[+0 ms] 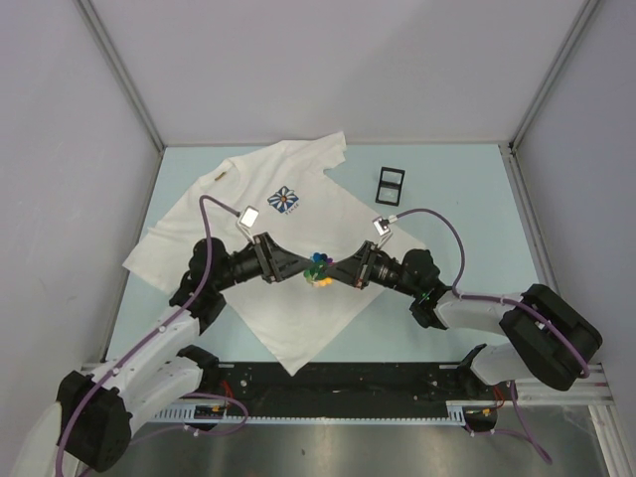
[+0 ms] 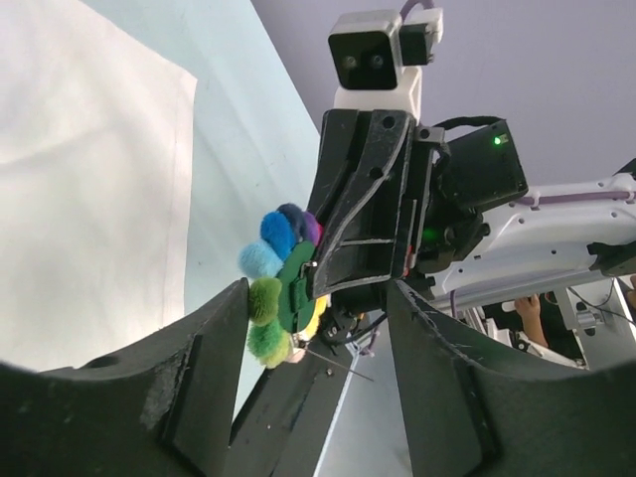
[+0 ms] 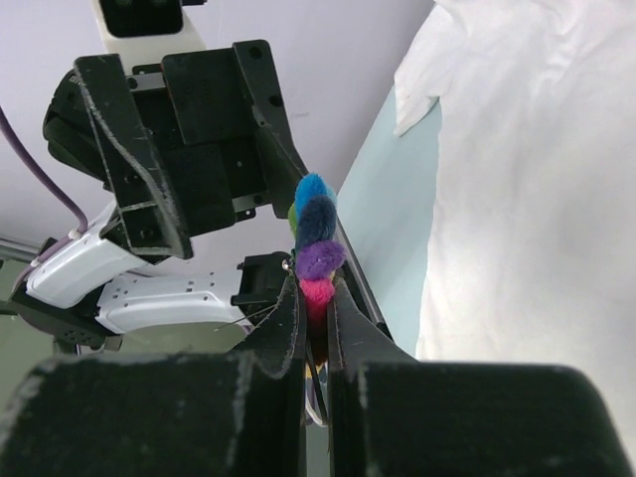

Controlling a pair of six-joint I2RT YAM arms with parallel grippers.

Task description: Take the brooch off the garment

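**Progress.** The brooch (image 2: 281, 290) — a flower of coloured pompoms on a green backing — is up in the air over the near middle of the garment (image 1: 329, 211). The garment lies flat on the bench (image 1: 467, 204). Neither wrist view shows cloth drawn up with the brooch, and a thin pin stands bare under it in the left wrist view. My judgement is that it has come free of the fabric and the removal proper is done. Whether the pin's tip is wholly clear cannot be confirmed from above. What seems left is to carry the brooch off and set it down on the bench.

**Right fingers** (image 3: 289, 336). Pressed together on the lower edge of the brooch, pinching it. The pink pompom sits in the gap between them, and the purple, dark blue and light blue ones rise above the tips.

**Left fingers** (image 2: 207, 383). Spread wide and holding nothing. They face the right fingers from the left, with the brooch between their tips. The green pompoms lie against or just beside one finger — contact cannot be settled — and the other finger stands well apart.
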